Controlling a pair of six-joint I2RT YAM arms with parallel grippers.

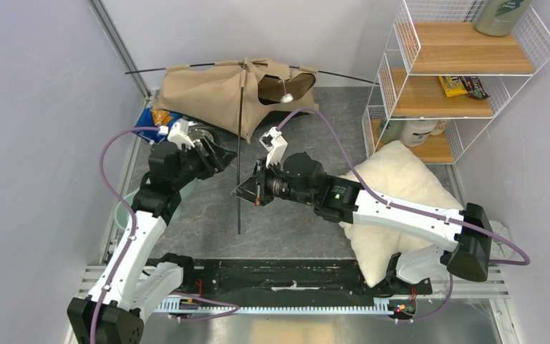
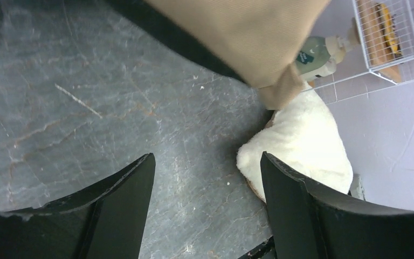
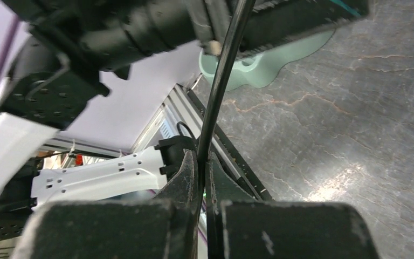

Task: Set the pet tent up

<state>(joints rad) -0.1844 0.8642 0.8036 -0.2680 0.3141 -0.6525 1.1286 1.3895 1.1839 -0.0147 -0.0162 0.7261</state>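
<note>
My right claw (image 1: pixel 238 193) clamps the black pole (image 1: pixel 239 147), whose long axis runs near to far, its far end at the pet tent (image 1: pixel 204 93); my left claw (image 1: pixel 220 155) gapes wide, empty. The tent slumps at the far side, spread left to right, unraised: most work remains, I judge.

pet tent (image 1: pixel 204 97) tan | pole (image 1: pixel 241 122) black | pillow (image 1: pixel 401 172) cream-white | table (image 1: pixel 293 229) grey, veined marble

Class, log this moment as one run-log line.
right gripper: shut on thin black pole | left gripper: open, empty | tan canvas pet tent: sagging
</note>
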